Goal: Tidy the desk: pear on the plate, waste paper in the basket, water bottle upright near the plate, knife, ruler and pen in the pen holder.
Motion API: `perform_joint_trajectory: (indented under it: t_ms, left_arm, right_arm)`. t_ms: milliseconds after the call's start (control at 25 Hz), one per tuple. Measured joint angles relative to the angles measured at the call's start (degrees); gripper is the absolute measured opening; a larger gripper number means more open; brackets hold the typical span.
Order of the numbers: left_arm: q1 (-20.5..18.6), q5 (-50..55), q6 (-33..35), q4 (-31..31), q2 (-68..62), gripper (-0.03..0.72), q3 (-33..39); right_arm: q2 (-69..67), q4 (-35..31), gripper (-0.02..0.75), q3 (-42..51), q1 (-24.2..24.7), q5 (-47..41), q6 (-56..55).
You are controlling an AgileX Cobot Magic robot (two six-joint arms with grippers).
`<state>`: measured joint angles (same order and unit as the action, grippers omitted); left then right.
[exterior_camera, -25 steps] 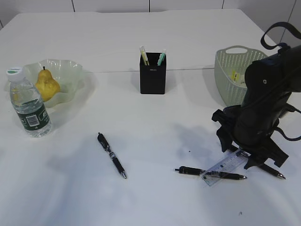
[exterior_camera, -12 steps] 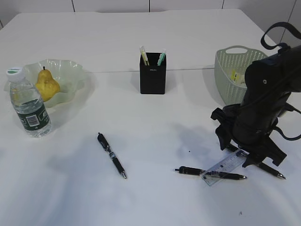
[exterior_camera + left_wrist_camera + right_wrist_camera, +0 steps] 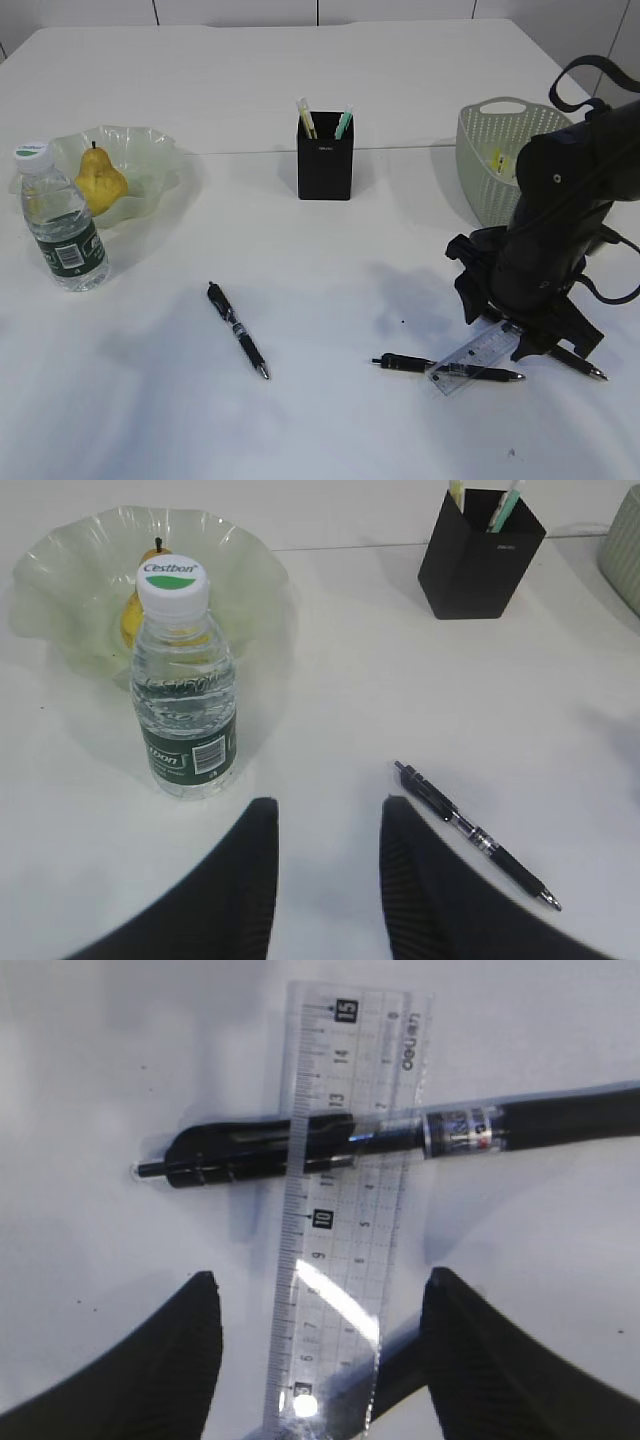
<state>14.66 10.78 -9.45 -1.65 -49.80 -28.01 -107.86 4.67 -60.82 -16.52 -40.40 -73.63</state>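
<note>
My right gripper [image 3: 528, 338] [image 3: 320, 1305] is open, low over the far end of a clear ruler [image 3: 472, 358] [image 3: 345, 1210], its jaws standing either side of it without touching. The ruler lies across a black pen [image 3: 410, 364] [image 3: 250, 1150]; a second pen [image 3: 575, 362] lies under the gripper. A third black pen [image 3: 237, 329] [image 3: 475, 835] lies left of centre. My left gripper [image 3: 325, 830] is open and empty above the table, near the upright water bottle [image 3: 60, 225] [image 3: 185, 680]. The pear [image 3: 98, 180] [image 3: 135, 615] lies in the pale green plate [image 3: 150, 150] [image 3: 60, 570]. The black pen holder [image 3: 325, 155] [image 3: 480, 555] holds several items.
A pale green basket [image 3: 490, 160] with yellow paper inside stands at the right, just behind my right arm. The plate and bottle are at the far left. No knife shows outside the holder.
My right gripper has shifted slightly left and lower over the ruler's end. The ruler, the pens and everything else stay where they were.
</note>
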Motion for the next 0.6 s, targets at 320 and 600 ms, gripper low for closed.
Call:
perform_joint_trajectory:
  t_ms: [320, 600]
  left_arm:
    - [0.0, 0.0, 0.0, 0.0, 0.0, 0.237, 0.0]
    - [0.0, 0.0, 0.0, 0.0, 0.0, 0.237, 0.0]
  right_arm:
    - [-0.1, 0.0, 0.494, 0.0, 0.0, 0.2, 0.0]
    - [-0.9, -0.1, 0.494, 0.0, 0.0, 0.2, 0.0]
